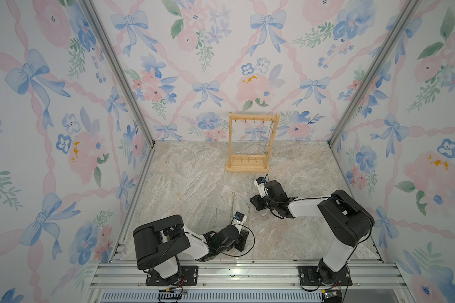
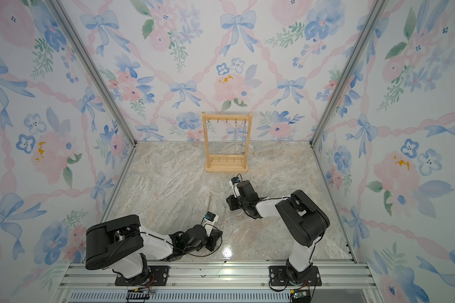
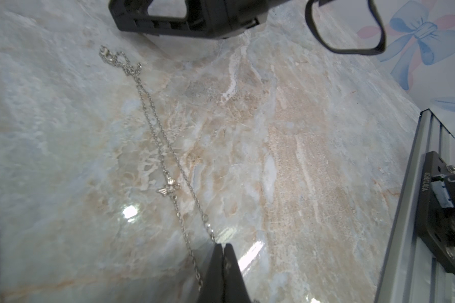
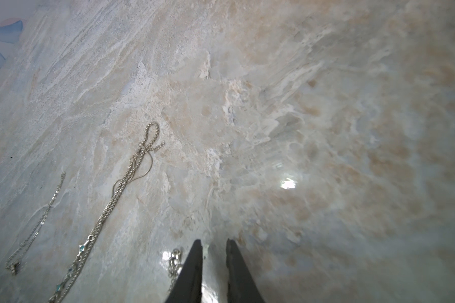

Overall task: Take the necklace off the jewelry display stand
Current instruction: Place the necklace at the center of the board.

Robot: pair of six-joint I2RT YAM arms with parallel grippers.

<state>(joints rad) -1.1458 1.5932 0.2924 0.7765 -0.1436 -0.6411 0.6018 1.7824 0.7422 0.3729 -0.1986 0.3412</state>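
Note:
The pine jewelry display stand point(image 1: 231, 141) point(image 2: 206, 141) stands at the back of the marble table, with two thin necklaces point(image 1: 262, 139) point(image 2: 240, 139) hanging from its top bar on the right. A silver necklace with a butterfly charm point(image 3: 168, 187) point(image 1: 248, 212) lies flat on the table between the arms. My right gripper point(image 4: 214, 242) point(image 1: 255, 203) is slightly open and empty, and the necklace's clasp end point(image 4: 175, 258) lies just beside one finger. My left gripper point(image 3: 223, 253) point(image 1: 243, 237) is shut low over the table. One strand runs up to its tips; I cannot tell whether it is pinched.
Two more chains lie on the table left of the butterfly necklace: a thick one with blue beads point(image 4: 126, 183) point(image 1: 233, 207) and a thin one point(image 4: 42, 220) point(image 1: 216, 217). An aluminium rail point(image 1: 247, 272) borders the front; patterned walls close the other sides.

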